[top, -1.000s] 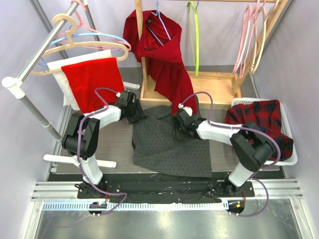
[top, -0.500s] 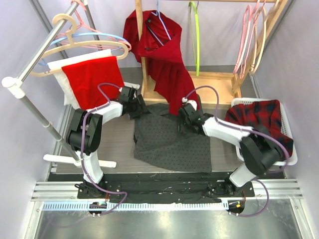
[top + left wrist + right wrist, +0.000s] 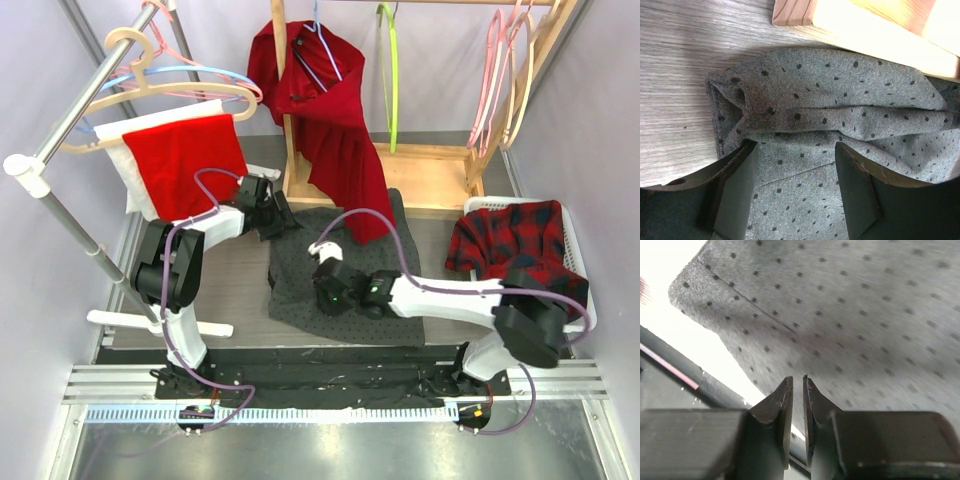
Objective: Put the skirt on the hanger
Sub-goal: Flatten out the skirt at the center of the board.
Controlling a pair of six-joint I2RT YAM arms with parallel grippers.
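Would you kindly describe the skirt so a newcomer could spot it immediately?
Find the wooden rack at the back. On the table before its base lies the skirt. It alone is dark grey with black dots; its neighbours are a red garment and plaid cloth.

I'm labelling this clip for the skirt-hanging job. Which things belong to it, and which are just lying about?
Job: grey dotted skirt, hangers, left claw, right claw.
Lying about: red cloth, dark red garment, plaid garment, white basket.
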